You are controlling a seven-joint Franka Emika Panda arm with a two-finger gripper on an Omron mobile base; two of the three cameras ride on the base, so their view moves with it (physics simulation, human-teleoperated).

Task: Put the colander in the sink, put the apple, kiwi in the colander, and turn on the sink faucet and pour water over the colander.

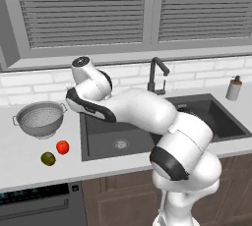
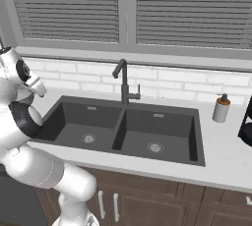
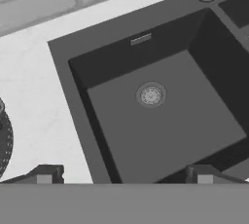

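Below the pincer (image 3: 124, 175), whose two dark tips stand wide apart with nothing between them, lies the left basin of the sink (image 3: 73, 47): matte dark grey, flat-floored, straight-walled, with a round silver drain (image 3: 151, 95). Colander (image 1: 39, 118) sits on the pale tabletop (image 1: 19, 156) off to the pincer's left, its perforated edge just entering the hand view; silver metal, bowl-shaped, rolled rim, two small side handles. Judgement: step in hand is fetching it. Best to swing left, come down over the rim, and close across the thin wall, not the slippery curved bowl. Apple (image 1: 62, 147), glossy red, and kiwi (image 1: 48, 158), dull olive, lie near the colander. Sink faucet (image 1: 156, 75) is a thin dark gooseneck.
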